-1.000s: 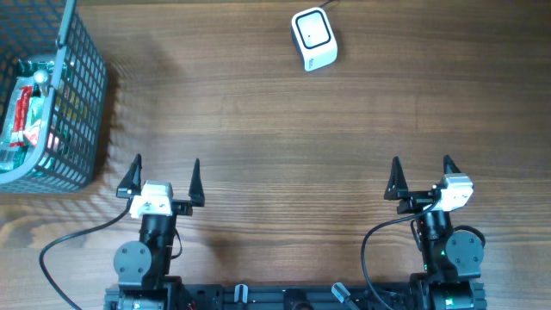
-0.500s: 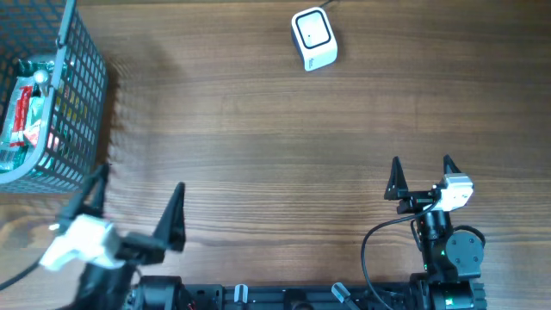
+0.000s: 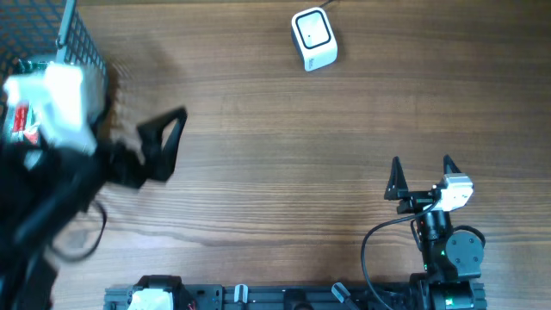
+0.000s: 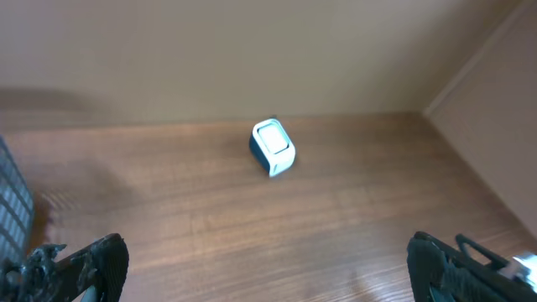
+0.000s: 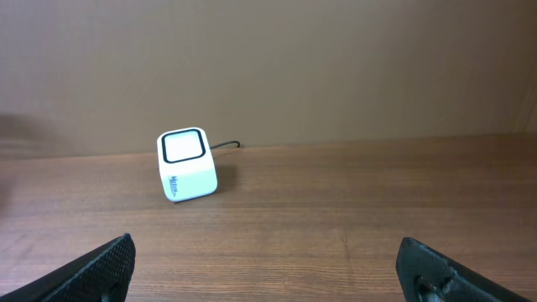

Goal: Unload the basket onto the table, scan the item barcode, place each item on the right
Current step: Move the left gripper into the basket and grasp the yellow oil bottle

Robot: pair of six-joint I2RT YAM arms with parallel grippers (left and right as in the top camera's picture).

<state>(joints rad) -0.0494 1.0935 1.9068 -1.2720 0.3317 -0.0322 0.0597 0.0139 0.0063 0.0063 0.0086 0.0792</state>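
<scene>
Far left, the wire basket [image 3: 90,39] holds the packaged item [image 3: 21,120], half hidden under the blurred left gripper [image 4: 267,267], whose jaws are spread wide and empty. The white scanner [image 3: 312,39] sits at the worktop's [image 3: 275,172] far edge. On the right, the right gripper [image 3: 422,168] hangs low, jaws released too.

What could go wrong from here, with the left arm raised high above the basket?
1. The open left gripper is high above the wire basket; a finger may catch in the mesh or on the handle if it comes down there.
2. In the overhead view the arm hides most of the basket, and the left wrist view shows the scanner, not the items, so a pick may be badly aimed.
</scene>
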